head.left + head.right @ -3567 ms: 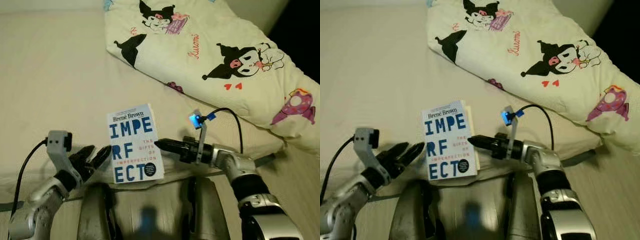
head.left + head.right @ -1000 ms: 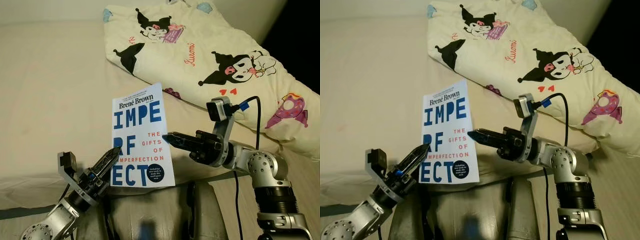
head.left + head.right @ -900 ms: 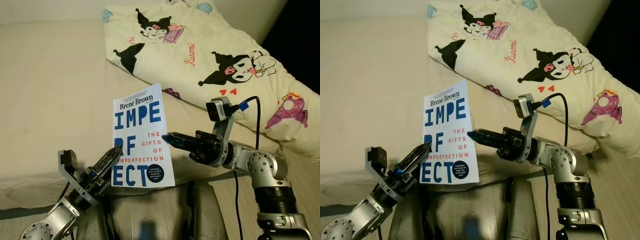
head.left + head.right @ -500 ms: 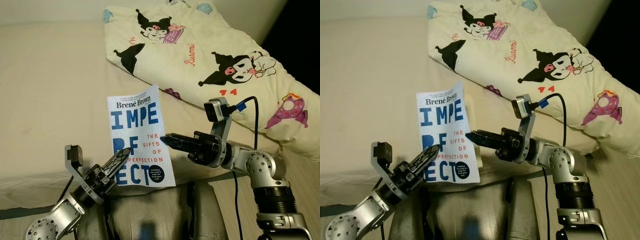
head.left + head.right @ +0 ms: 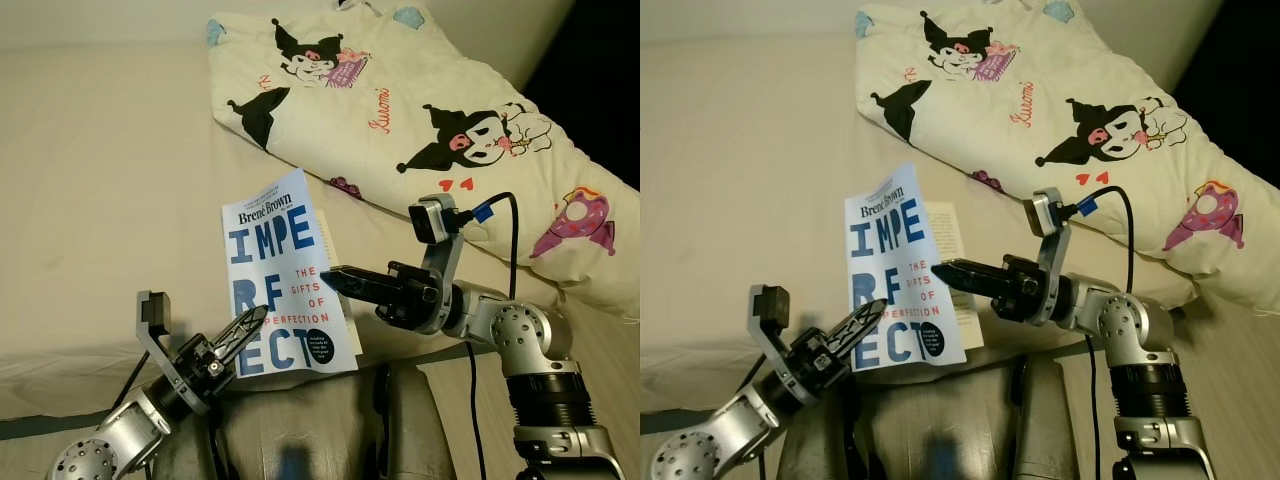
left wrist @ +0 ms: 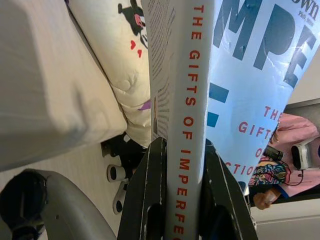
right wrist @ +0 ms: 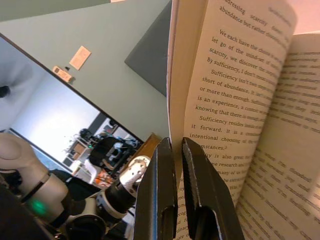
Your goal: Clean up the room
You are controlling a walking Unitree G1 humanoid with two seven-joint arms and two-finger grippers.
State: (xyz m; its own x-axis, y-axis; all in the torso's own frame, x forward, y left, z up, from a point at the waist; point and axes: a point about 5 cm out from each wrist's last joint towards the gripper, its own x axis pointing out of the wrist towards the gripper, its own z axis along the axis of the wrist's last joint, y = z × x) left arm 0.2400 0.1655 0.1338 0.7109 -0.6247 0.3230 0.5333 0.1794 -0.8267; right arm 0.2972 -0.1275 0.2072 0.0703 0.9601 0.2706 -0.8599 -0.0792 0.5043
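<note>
The left gripper (image 5: 243,330) sits lowest and furthest left, reaching up from below the bed edge; its fingers (image 6: 150,190) are clamped on the spine at the lower corner of the book (image 5: 285,275), one finger on each side of the spine lettering, which appears to be what bears the book's weight and keeps it upright. The book, a blue-and-white paperback, stands raised clear of the bed (image 5: 100,180) just above the near mattress edge, its front cover facing the head camera and bowing outward, with inner pages fanned open behind it on the right. The right gripper (image 5: 340,280) comes in level from the right, and its fingers (image 7: 162,200) are nearly together, pinching the edge of the front cover with some pages behind it. This two-sided hold looks intended to steady the book for carrying, but the open cover suggests it is not yet secure, and an edge grip could tear or slip. To the right and behind, a cartoon-printed duvet (image 5: 430,110) lies bunched on the bed, well apart from the book.
</note>
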